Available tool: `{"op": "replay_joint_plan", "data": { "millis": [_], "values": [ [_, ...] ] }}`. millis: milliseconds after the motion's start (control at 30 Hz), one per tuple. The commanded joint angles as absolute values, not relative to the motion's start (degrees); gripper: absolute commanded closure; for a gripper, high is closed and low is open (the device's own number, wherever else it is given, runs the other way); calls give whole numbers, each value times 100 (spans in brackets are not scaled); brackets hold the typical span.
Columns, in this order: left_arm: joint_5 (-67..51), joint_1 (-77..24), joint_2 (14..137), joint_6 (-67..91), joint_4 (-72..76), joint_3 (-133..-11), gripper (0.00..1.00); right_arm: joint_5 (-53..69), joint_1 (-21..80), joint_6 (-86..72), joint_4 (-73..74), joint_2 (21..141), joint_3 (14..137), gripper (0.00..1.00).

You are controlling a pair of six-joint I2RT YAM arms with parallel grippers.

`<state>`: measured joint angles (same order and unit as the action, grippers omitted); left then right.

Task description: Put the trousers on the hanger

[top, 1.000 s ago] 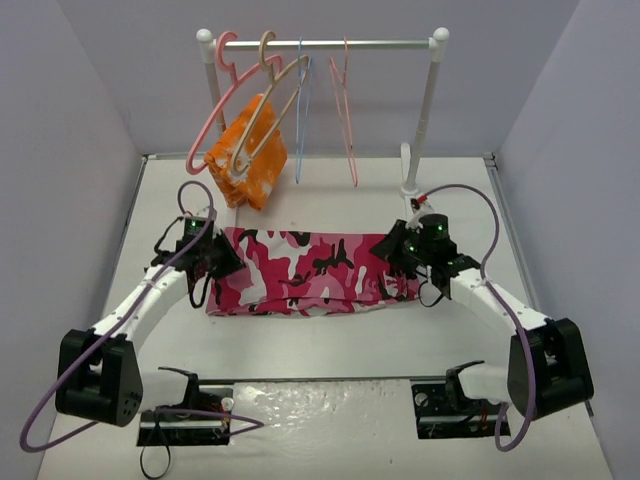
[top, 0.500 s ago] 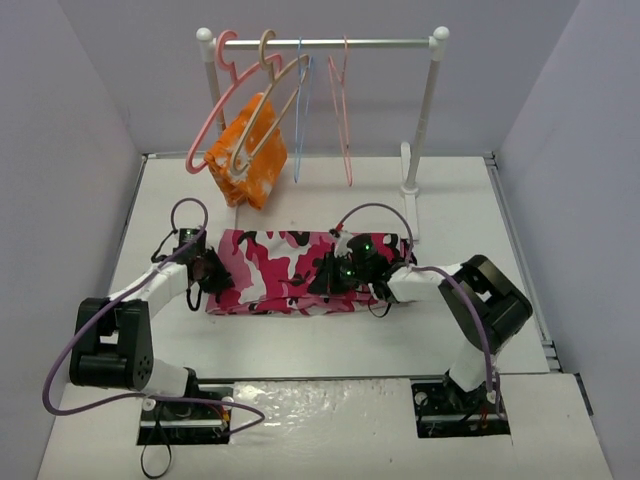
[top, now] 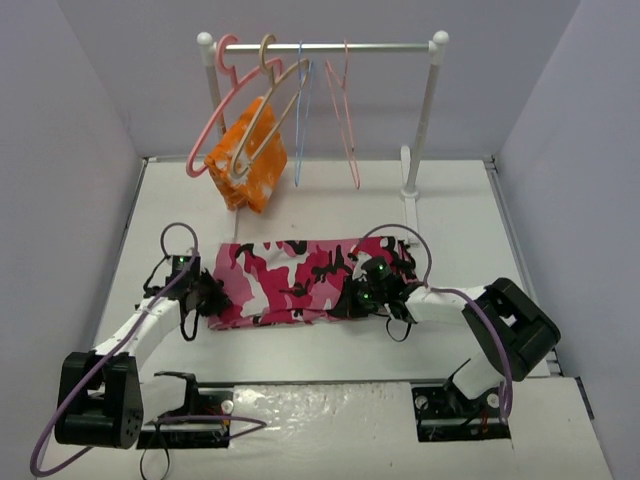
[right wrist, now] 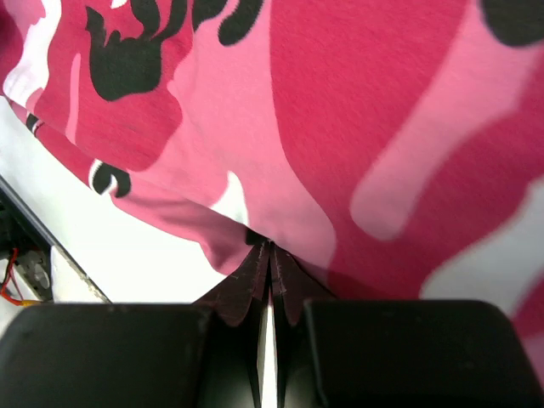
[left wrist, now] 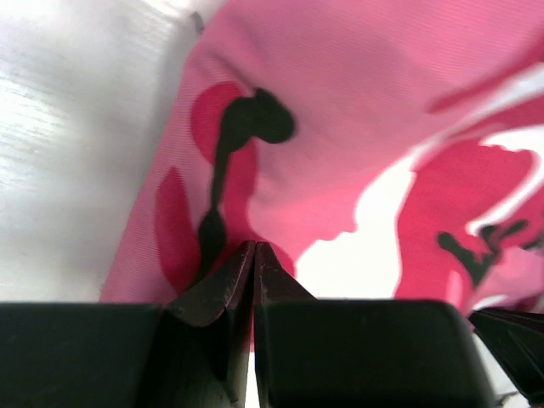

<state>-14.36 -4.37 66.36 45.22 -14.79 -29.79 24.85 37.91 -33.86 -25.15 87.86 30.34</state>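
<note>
The trousers (top: 290, 280) are laid flat across the middle of the desk (top: 330, 200). Their left end is pinched by the left tool (left wrist: 253, 251), whose fingers are pressed together on the cloth. The near edge further right is pinched likewise by the right tool (right wrist: 268, 251). The hanger (top: 267, 62) is hung on the rail (top: 380, 45) behind, well apart from the trousers. It is crowded between a thick pink hanger (top: 213, 115) and a blue wire hanger (top: 299, 120), and an orange-and-white cloth (top: 250, 165) is draped over the thick pink hanger's lower part.

Four hangers (top: 215, 123), one trousers (top: 290, 280), one orange cloth (top: 255, 160), one rack (top: 380, 45).
</note>
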Motion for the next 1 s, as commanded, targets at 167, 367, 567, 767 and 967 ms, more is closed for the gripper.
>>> {"op": "replay_joint_plan", "data": {
  "millis": [167, 367, 567, 767, 967],
  "values": [
    [-2759, -280, 6710, 4069, -283, -4157, 100, 2325, 3788, -2865, -1443, 7765, 3529, 100],
    [-3053, -183, 7671, 4104, 792, -4596, 100, 2134, 3732, -2467, -1724, 7922, 4053, 100],
    [-2965, -58, 8827, 4105, 1325, -4797, 100, 2025, 3511, -2975, -3271, 8659, 3514, 100],
    [-2851, 337, 9653, 4198, 2007, -4744, 100, 2026, 3290, -3199, -3839, 9578, 3066, 100],
    [-2906, 369, 10399, 4071, 2355, -5066, 100, 1848, 3261, -3193, -3651, 9566, 2773, 100]
  ]
}}
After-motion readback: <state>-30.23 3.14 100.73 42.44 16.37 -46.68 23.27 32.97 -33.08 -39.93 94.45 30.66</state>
